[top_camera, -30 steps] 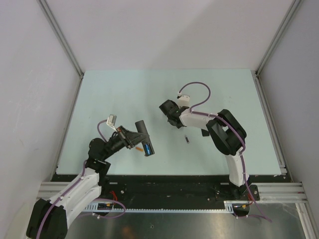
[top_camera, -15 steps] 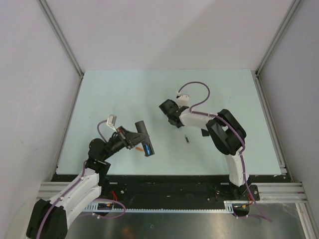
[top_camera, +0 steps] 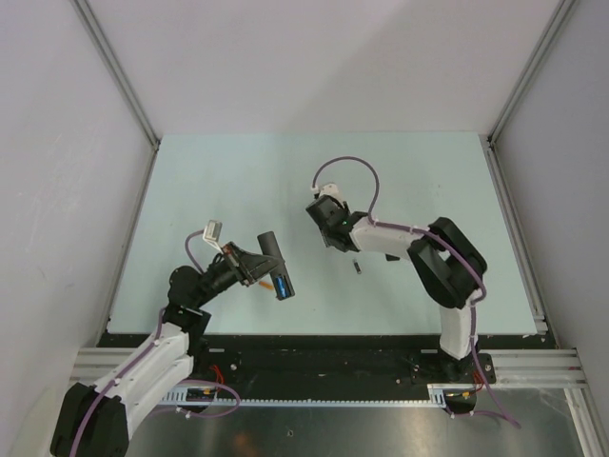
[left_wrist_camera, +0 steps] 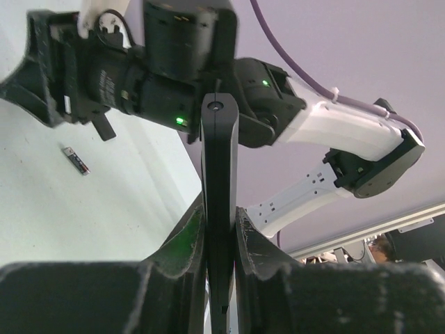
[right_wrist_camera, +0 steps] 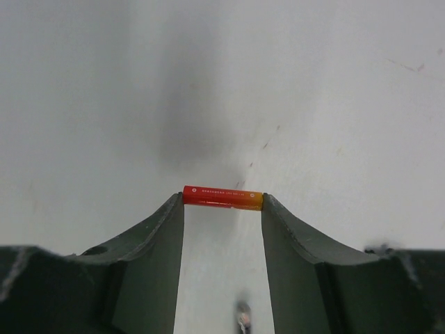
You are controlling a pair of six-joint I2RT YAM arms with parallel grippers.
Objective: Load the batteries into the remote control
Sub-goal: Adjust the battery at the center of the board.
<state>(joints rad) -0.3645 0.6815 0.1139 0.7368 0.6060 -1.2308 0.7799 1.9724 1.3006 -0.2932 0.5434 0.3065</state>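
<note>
The remote control (top_camera: 272, 259), a slim black bar, is clamped edge-on in my left gripper (top_camera: 252, 264) and held tilted above the table's near left; a blue battery (top_camera: 283, 284) shows at its lower end. In the left wrist view the remote control (left_wrist_camera: 220, 160) stands between the fingers of the left gripper (left_wrist_camera: 220, 209). My right gripper (top_camera: 330, 238) hangs over the table's middle. It is shut end to end on a red-orange battery (right_wrist_camera: 222, 197) spanning the tips of the right gripper (right_wrist_camera: 222, 203). A dark grey battery (top_camera: 357, 268) lies on the table just right of it.
A small orange piece (top_camera: 262, 283) shows beside the remote's lower end, under the left gripper. The pale green table (top_camera: 238, 181) ends at grey walls on three sides. The right arm's elbow (top_camera: 452, 262) stands at the near right.
My right gripper's jaws have narrowed onto the red-orange battery, and the right wrist has shifted slightly while its elbow swung right. The left arm and remote have stayed still.
</note>
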